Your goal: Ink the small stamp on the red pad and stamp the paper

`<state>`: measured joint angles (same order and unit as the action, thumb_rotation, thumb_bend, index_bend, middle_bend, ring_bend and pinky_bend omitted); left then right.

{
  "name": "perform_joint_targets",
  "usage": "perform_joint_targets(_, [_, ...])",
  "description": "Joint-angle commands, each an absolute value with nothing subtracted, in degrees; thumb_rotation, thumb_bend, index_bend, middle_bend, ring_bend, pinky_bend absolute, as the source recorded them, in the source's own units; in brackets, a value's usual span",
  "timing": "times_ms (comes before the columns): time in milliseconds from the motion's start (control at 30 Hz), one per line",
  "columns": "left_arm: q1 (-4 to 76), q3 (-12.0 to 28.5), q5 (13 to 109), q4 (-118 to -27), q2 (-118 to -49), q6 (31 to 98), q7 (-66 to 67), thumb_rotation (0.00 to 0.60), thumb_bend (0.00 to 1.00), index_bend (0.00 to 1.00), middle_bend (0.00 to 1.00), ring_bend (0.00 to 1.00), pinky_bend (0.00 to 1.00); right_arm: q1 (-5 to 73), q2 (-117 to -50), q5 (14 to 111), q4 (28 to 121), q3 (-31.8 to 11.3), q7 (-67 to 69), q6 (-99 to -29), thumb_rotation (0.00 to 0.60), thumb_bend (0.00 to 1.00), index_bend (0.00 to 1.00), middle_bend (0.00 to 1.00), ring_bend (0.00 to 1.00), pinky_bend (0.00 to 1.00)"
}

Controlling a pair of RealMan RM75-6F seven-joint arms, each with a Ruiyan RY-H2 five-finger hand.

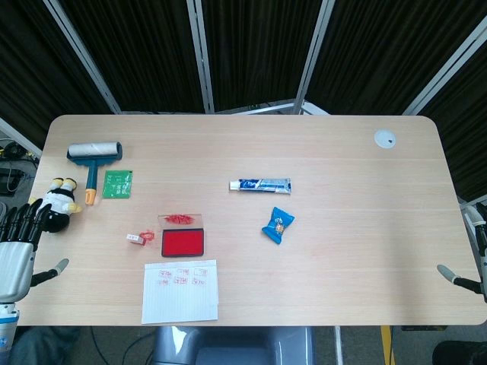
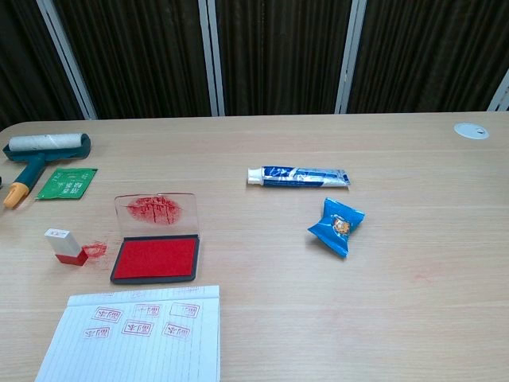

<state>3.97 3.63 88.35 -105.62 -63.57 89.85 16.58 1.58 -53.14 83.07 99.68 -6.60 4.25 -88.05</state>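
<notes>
Pale wood runs bare and wide between the robot's two hands; the left hand (image 1: 19, 247) hangs at the table's (image 1: 342, 258) near left edge, dark fingers spread and holding nothing, thumb out over the wood; of the right hand (image 1: 459, 277) only one fingertip shows at the near right edge, though it too is open; just beyond the left hand lies a plush penguin (image 1: 59, 202), with a lint roller (image 1: 93, 156) and green packet (image 1: 118, 184) past it; further inward the small stamp (image 2: 65, 245) stands just left of the open red pad (image 2: 156, 258); the paper (image 2: 139, 338), already bearing red marks, lies just nearer than the pad; toothpaste tube (image 2: 298, 177) and blue snack packet (image 2: 336, 226) sit mid-table.
</notes>
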Motion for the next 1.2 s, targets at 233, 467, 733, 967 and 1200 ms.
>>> perform_joint_targets(233, [4.50, 3.25, 88.61, -104.97, -63.30, 88.61, 17.21, 0.600, 0.01, 0.00, 0.00, 0.08, 0.18, 1.59, -53.27, 83.24, 99.43, -6.61, 4.56, -88.14, 0.600, 0.00, 0.00, 0.00, 0.00, 0.00])
perform_joint_targets(467, [8.73, 3.53, 89.97, -99.27, -66.77, 82.80, 14.00, 0.600, 0.04, 0.04, 0.00, 0.73, 0.75, 2.02, -53.03, 82.72, 100.20, -7.11, 5.04, -87.70, 0.600, 0.00, 0.00, 0.00, 0.00, 0.00])
perform_joint_targets(733, [16.77, 5.63, 83.67, -91.84, -74.05, 68.93, 13.18, 0.600, 0.03, 0.12, 0.16, 0.84, 0.86, 2.96, -53.58, 80.94, 99.26, -7.24, 4.30, -85.32, 0.600, 0.00, 0.00, 0.00, 0.00, 0.00])
perform_joint_targets(967, [20.65, 5.55, 82.97, -85.45, -78.37, 63.06, 9.00, 0.600, 0.06, 0.22, 0.31, 0.86, 0.88, 3.45, -54.15, 80.39, 98.99, -7.17, 3.04, -84.35, 0.600, 0.00, 0.00, 0.00, 0.00, 0.00])
perform_joint_targets(1200, [23.37, 4.90, 83.88, -78.65, -82.07, 60.25, 5.80, 0.600, 0.24, 0.36, 0.42, 0.86, 0.88, 3.51, -54.50, 79.38, 98.73, -7.34, 2.36, -84.09, 0.600, 0.00, 0.00, 0.00, 0.00, 0.00])
